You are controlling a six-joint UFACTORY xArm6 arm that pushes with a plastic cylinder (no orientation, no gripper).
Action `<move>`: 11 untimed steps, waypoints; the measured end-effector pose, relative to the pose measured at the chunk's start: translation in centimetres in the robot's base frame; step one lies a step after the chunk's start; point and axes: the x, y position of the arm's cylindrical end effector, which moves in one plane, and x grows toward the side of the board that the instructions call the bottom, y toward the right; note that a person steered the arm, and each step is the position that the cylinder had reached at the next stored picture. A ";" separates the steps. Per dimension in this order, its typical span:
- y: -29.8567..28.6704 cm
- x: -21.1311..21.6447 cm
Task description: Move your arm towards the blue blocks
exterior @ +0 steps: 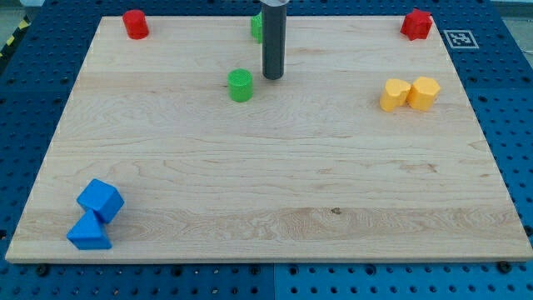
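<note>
My tip, a bare rod with no jaws, stands by the green cylinder. The blue cube and blue wedge touch, well apart from it at the wooden bench's bottom left.

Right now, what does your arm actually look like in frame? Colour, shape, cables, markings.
Only the end shows: a straight, smooth dark grey rod, round in section, entering from the view's top. It widens into a slightly thicker collar at the frame edge. My tip ends flat and blunt. No cables, labels or markings are visible; the rest of the arm is out of frame.
</note>
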 end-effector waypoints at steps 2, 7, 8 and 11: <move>-10.5 -0.2; -31.1 16.5; -31.0 23.8; -25.9 26.6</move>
